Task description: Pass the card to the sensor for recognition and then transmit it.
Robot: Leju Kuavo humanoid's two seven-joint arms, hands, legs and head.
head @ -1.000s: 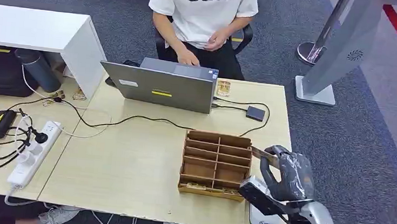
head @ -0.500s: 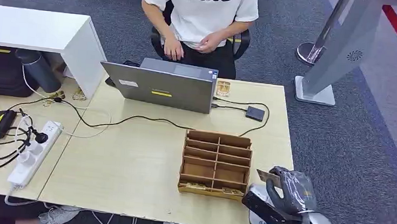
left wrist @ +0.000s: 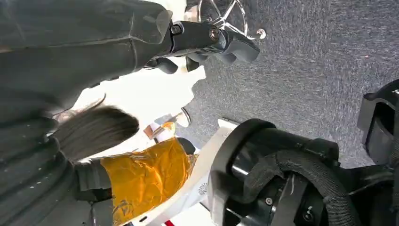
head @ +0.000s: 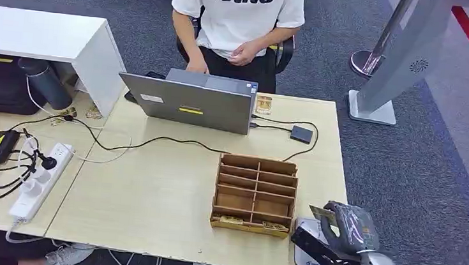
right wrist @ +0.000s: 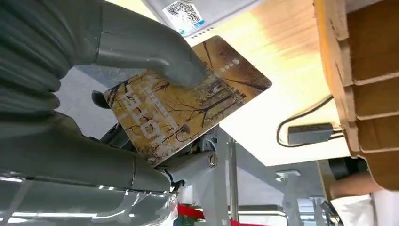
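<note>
Thumb point(right wrist: 155, 56) of right hand point(head: 350, 227) presses on the face of the card point(right wrist: 186, 96), w/ darker fingers under it, so the card is clamped btwn them. Card is brown-gold w/ a tree print; in the head view its edge point(head: 321, 213) sticks out of the hand toward the box. Hand hangs over the near right corner of the table point(head: 149, 202), right above the sensor point(head: 306, 254), a flat white-grey pad w/ a small blue mark, lying just beside the box's near right corner. Can't tell whether card touches the pad. Right wrist view shows a QR label point(right wrist: 183, 13) on the pad's grey surface, close to the card's edge.

Left hand point(left wrist: 207, 40): dark fingers curled in, nothing in them, over grey carpet point(left wrist: 301, 70).

Cardboard divider box point(head: 254, 194) sits mid-table, cards lying in its nearest row. Behind it a grey laptop point(head: 190, 102), lid up, cable running to a small dark adapter point(head: 301, 134). Person in a white T-shirt point(head: 239, 11) sits at the far side of the table. Power strip point(head: 38, 182) w/ tangled leads at far left.
</note>
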